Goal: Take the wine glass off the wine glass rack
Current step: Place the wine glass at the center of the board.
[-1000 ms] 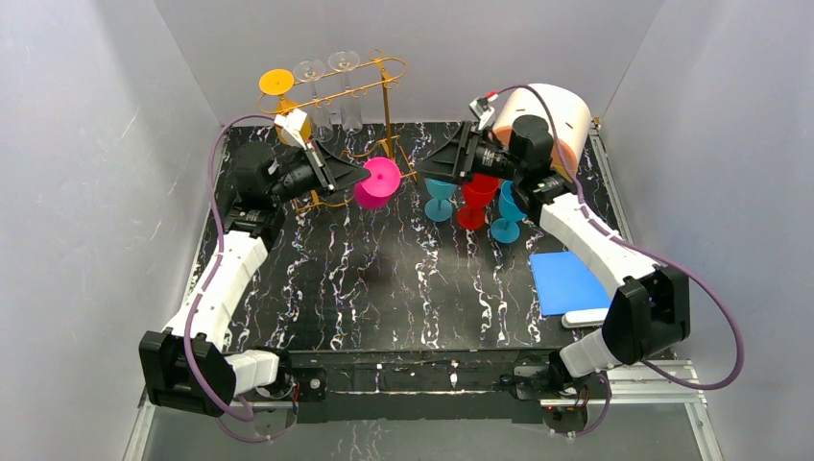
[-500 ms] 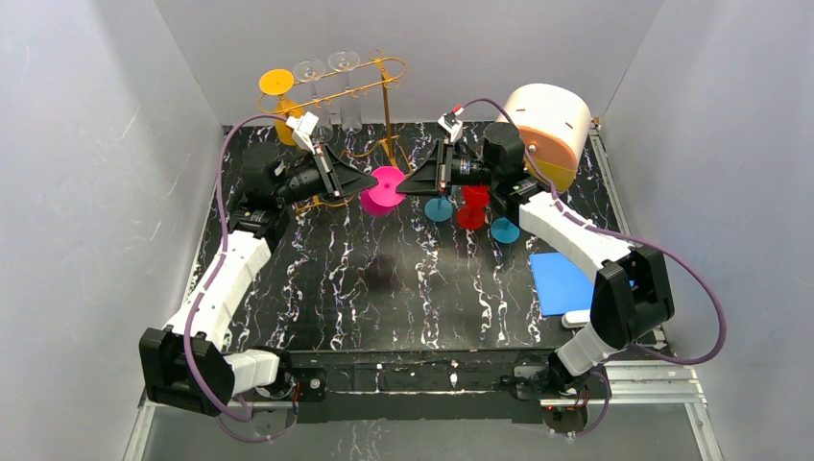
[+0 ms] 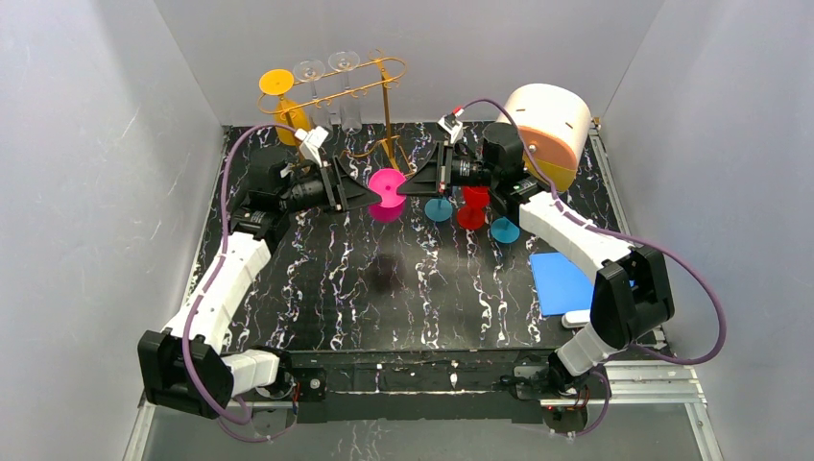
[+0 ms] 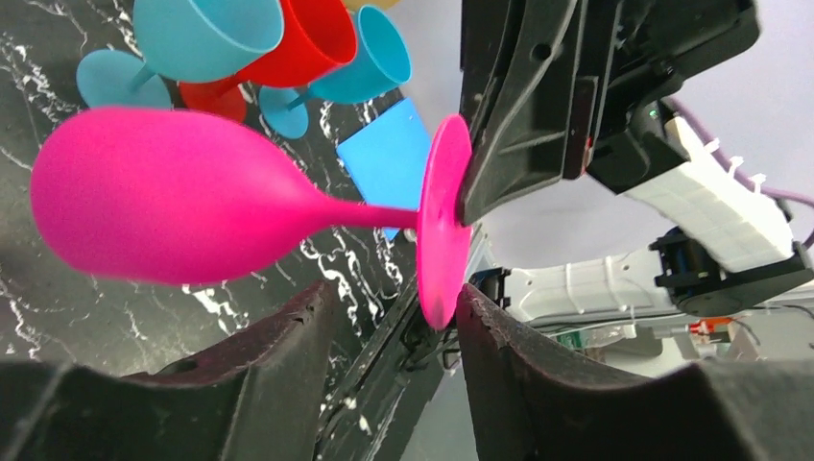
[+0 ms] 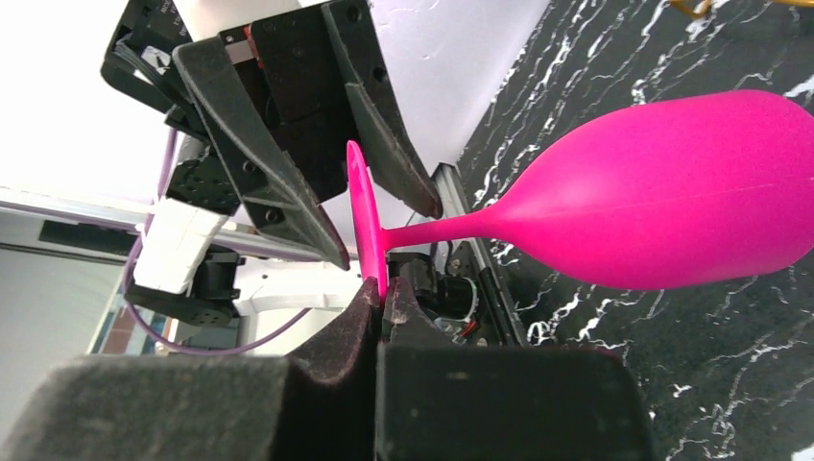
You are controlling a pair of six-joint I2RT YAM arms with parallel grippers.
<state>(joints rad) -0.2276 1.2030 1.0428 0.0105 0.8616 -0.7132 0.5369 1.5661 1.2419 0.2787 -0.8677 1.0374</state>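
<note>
Wine glass (image 4: 173, 206) — smooth magenta, bulbous

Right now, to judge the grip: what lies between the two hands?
The pink glass: its foot sits inside the open left hand, pinched by the right hand; both wrist views show it.

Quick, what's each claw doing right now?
Left gripper: jaws open, straddling the foot of the pink plastic wine glass.
Right gripper: shut on its foot.

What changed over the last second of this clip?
The left tool carried the pink wine glass slightly toward the front of the table, away from the wine glass rack. The right tool swung left from over the cups and now pinches the glass's foot; the left tool's fingers stand apart. Rack and cups stayed put.
</note>
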